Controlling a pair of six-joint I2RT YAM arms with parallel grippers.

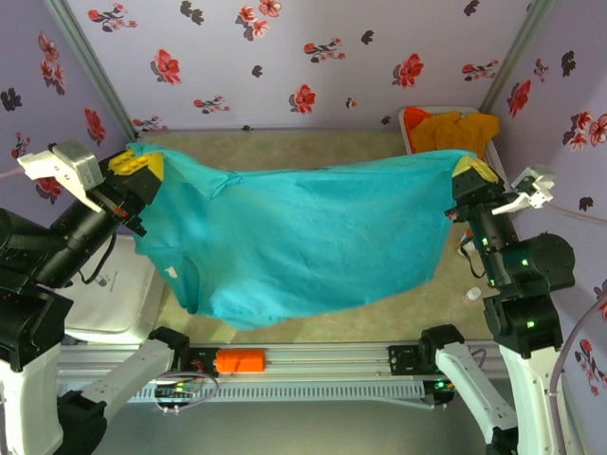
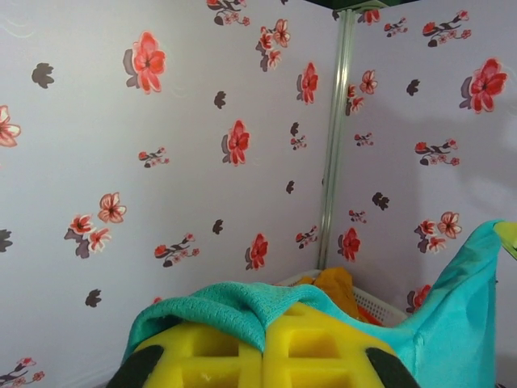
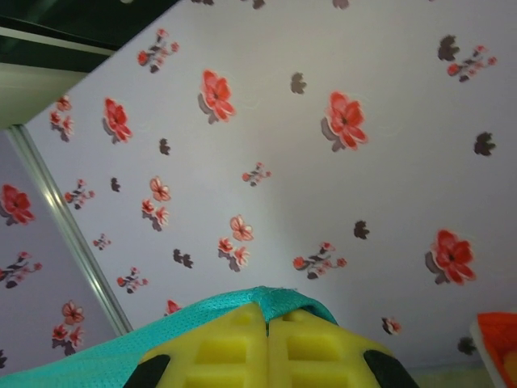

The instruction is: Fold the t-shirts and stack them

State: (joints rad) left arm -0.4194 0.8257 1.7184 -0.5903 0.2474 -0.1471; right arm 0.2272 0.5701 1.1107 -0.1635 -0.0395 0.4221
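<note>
A teal t-shirt (image 1: 303, 242) hangs stretched in the air between both arms, its lower edge sagging toward the table. My left gripper (image 1: 135, 166) is shut on its left top corner; teal cloth (image 2: 242, 311) drapes over the yellow pads (image 2: 210, 356). My right gripper (image 1: 472, 169) is shut on the right top corner, with teal cloth (image 3: 266, 303) pinched between its yellow pads (image 3: 315, 352). Orange-yellow t-shirts (image 1: 450, 128) lie heaped in the basket at the back right. The lavender tee is out of view.
A white slatted basket (image 1: 413, 142) stands in the back right corner by the flowered wall. A small bottle (image 1: 471, 296) sits near the right arm. A white board (image 1: 109, 299) lies at the left. An orange block (image 1: 238, 361) rests on the front rail.
</note>
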